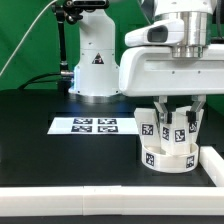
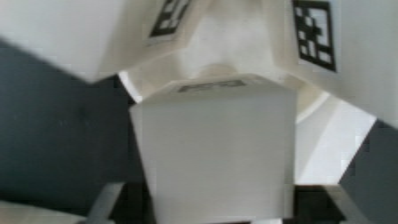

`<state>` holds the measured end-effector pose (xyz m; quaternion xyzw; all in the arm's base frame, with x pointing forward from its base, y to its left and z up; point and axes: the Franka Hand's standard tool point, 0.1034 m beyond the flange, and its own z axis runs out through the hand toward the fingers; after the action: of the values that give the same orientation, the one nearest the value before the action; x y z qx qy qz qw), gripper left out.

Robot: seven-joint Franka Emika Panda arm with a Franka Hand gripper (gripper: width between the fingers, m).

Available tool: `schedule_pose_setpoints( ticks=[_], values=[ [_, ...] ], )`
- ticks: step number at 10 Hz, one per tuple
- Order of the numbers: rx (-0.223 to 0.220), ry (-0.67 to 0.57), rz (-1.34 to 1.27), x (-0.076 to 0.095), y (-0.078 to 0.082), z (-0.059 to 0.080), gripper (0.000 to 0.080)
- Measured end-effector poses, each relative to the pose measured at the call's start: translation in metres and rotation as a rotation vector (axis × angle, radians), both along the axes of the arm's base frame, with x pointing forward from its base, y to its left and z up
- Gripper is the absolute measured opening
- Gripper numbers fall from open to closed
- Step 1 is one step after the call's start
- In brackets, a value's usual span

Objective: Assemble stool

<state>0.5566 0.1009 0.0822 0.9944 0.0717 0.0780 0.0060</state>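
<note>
The white round stool seat (image 1: pixel 168 157) stands at the exterior view's right, by the white bars. Blocky tagged legs (image 1: pixel 148 126) stick up from it. My gripper (image 1: pixel 172 120) hangs straight down over the seat, its fingers among the legs. In the wrist view a white leg (image 2: pixel 214 130) fills the space between my fingers (image 2: pixel 111 200). A dark fingertip shows on each side of the leg, so the gripper (image 2: pixel 214 208) is closed on it. Two more tagged legs (image 2: pixel 306 35) show beyond. Whether the leg is seated in the seat is hidden.
The marker board (image 1: pixel 85 126) lies on the black table to the exterior view's left of the stool. A long white bar (image 1: pixel 90 203) runs along the front edge and another (image 1: pixel 214 163) along the right. The arm's base (image 1: pixel 95 60) stands behind.
</note>
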Motion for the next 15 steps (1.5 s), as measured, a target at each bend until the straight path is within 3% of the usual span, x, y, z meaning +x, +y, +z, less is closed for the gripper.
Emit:
schedule_pose_setpoints(
  ticks=[4,7,15],
  values=[
    [0.080,0.004,-0.425,-0.002,-0.002,-0.001,0.0338],
    [0.149,0.011,-0.784,-0.004,0.008,-0.001,0.0338],
    [0.217,0.019,-1.196,-0.004,0.008,-0.001,0.0338]
  ],
)
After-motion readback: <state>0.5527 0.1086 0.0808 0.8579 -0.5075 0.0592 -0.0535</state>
